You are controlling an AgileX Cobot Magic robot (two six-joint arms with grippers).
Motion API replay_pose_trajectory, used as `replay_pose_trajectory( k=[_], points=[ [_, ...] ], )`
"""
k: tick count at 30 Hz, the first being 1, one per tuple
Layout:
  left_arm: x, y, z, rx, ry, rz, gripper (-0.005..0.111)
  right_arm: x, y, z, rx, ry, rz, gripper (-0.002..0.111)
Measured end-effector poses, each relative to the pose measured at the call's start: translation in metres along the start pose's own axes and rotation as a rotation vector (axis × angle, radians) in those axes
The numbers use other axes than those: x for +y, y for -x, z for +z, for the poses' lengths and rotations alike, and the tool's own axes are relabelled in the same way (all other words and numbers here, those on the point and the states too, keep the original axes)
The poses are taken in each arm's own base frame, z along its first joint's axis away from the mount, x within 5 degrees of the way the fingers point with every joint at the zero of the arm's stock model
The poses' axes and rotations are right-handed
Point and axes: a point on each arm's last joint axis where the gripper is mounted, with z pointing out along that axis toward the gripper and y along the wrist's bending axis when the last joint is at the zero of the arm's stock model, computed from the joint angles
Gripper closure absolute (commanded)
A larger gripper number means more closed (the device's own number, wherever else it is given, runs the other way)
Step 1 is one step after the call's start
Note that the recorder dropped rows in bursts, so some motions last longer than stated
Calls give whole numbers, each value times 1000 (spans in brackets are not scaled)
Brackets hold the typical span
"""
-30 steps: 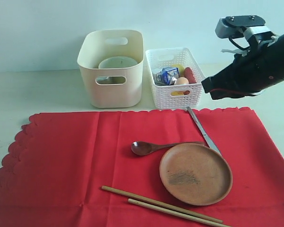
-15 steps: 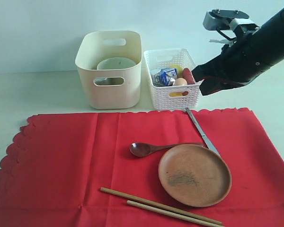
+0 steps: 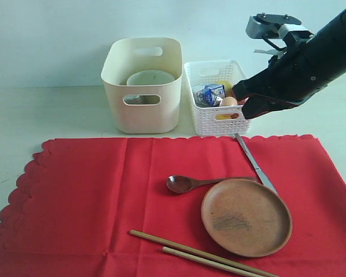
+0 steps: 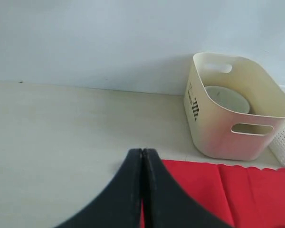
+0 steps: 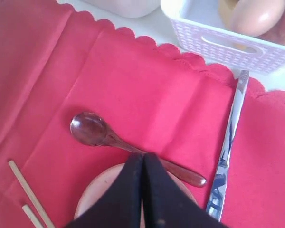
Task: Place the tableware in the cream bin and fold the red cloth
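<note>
The red cloth (image 3: pixel 104 190) lies spread flat on the table. On it rest the dark wooden spoon (image 3: pixel 190 183), the round brown plate (image 3: pixel 246 216), the metal knife (image 3: pixel 255 161) and the chopsticks (image 3: pixel 202 254). The cream bin (image 3: pixel 141 112) stands behind the cloth with the white bowl (image 3: pixel 150 78) inside; the steel cup does not show. My right gripper (image 3: pixel 245 107) hangs shut and empty above the knife's far end, beside the lattice basket. In the right wrist view it (image 5: pixel 142 154) points over the spoon's handle (image 5: pixel 180 173) and the plate (image 5: pixel 97 199). My left gripper (image 4: pixel 142 151) is shut and empty, over the cloth's edge (image 4: pixel 204 183), with the bin (image 4: pixel 228 137) ahead.
A white lattice basket (image 3: pixel 216 124) stands right of the bin and holds a blue-white carton (image 3: pixel 210 93), an egg (image 3: pixel 229 101) and other food. Pale bare table (image 3: pixel 46 112) stretches left of the bin. The left arm is outside the exterior view.
The right arm swung left, bringing its shut gripper from right of the basket to just beside it. The whole scene sits slightly further right in the exterior view.
</note>
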Motion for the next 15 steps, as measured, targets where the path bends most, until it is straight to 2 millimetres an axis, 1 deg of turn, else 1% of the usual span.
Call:
replay_pose_trajectory(
  k=[10,15],
  points=[
    [0,0,0,4,0,0,107,1,-1,0,15,7,0,108],
    [0,-4,0,46,5,0,107,1,-3,0,30,15,0,108]
  ],
)
